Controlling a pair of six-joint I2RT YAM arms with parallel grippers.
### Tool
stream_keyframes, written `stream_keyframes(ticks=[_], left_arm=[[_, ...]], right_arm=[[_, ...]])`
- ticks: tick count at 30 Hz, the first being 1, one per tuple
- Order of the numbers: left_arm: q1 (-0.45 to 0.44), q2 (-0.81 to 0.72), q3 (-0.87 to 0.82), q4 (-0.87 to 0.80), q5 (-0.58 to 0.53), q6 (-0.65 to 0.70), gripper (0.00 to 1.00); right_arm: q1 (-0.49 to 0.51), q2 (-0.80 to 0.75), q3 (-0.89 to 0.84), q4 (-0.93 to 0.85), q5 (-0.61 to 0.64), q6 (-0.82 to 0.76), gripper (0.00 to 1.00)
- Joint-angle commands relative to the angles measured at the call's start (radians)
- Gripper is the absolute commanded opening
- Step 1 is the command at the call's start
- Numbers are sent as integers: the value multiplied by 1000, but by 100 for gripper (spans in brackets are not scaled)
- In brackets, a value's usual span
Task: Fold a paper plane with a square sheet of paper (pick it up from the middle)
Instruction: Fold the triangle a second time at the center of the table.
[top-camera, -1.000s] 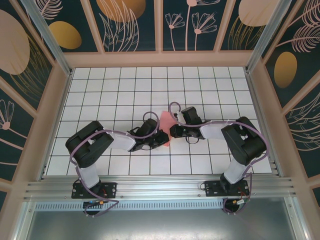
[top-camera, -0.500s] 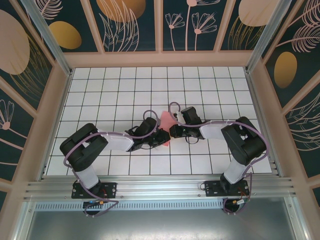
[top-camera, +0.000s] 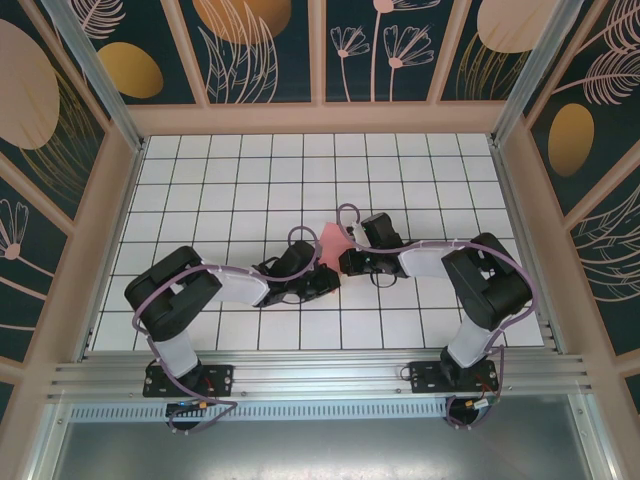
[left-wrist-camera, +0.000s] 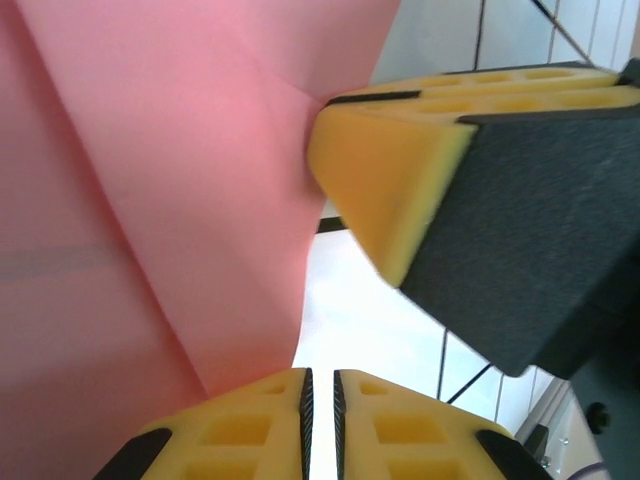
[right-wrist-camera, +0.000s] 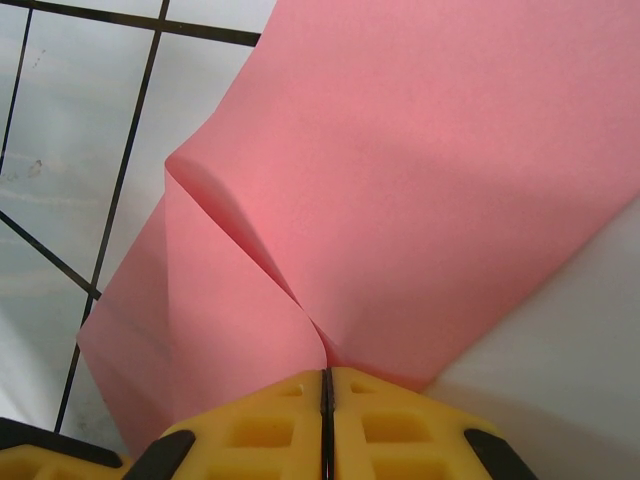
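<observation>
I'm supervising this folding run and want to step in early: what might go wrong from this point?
The right gripper pinches the pink sheet at a loose bulge; a pull may set a stray crease or tear it.
The left gripper is shut at the sheet's edge, its hold unclear; the sheet may slip.
Both grippers crowd together and may collide.

Left arm (top-camera: 230, 283), right arm (top-camera: 430, 262): elbows out, wrists meeting centrally.
Left gripper (left-wrist-camera: 320, 388): jaws almost touching. Right gripper (right-wrist-camera: 326, 385): jaws closed, pinching square sheet of paper (right-wrist-camera: 420, 180).
</observation>
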Motion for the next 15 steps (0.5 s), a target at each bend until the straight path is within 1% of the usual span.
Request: stream_keyframes(ticks=[1, 8, 15], left_arm=[[-7, 30, -20, 31, 6, -14, 18], [-22, 64, -20, 51, 17, -18, 18], [-22, -32, -36, 45, -20, -11, 21]], right_arm=[[11, 24, 14, -35, 16, -13, 10], [12, 28, 15, -36, 16, -13, 11], [12, 24, 17, -44, 25, -15, 11]])
